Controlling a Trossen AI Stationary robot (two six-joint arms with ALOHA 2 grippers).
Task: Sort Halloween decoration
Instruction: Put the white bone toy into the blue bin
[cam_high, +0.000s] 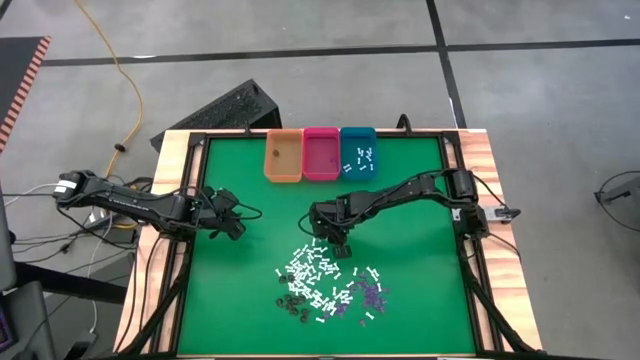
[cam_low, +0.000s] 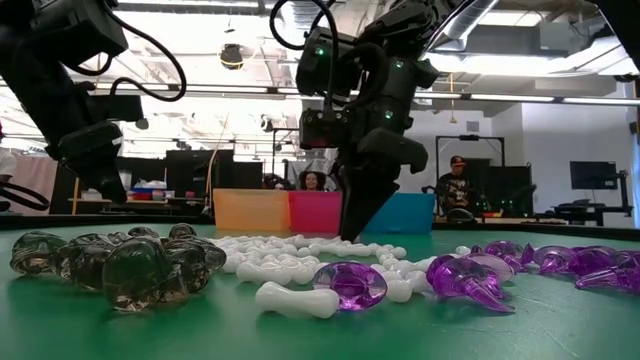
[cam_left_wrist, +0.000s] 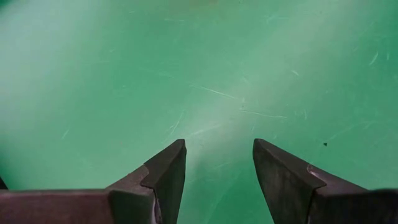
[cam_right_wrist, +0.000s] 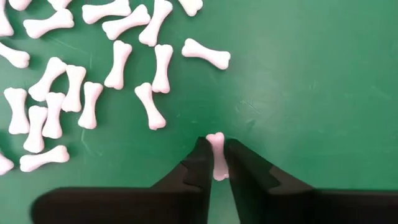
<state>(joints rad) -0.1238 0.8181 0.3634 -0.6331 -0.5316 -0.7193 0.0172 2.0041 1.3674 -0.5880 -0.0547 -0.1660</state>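
The decorations lie in a loose pile (cam_high: 325, 285) on the green mat: white bone-shaped sticks (cam_right_wrist: 93, 87), purple pieces (cam_low: 350, 285) and dark translucent pieces (cam_low: 110, 265). My right gripper (cam_right_wrist: 216, 147) points down at the far edge of the pile (cam_high: 341, 248) and is closing on one white bone. Other bones lie flat on the mat beside it. My left gripper (cam_left_wrist: 217, 155) is open over bare mat, left of the pile (cam_high: 232, 222), holding nothing. My right gripper has a single white bone (cam_right_wrist: 216, 140) between its two fingers, coming from above and pointing down. The bone runs along the fingers, with one knobbed end poking out past the tips. I cannot tell whether that end touches the mat.
Three bins stand side by side at the table's far edge: orange (cam_high: 283, 155), pink (cam_high: 322, 153) and teal (cam_high: 358, 150). The teal one holds several white pieces. Bare green mat lies between the pile and the bins. People sit in the room behind the table (cam_low: 455, 185).
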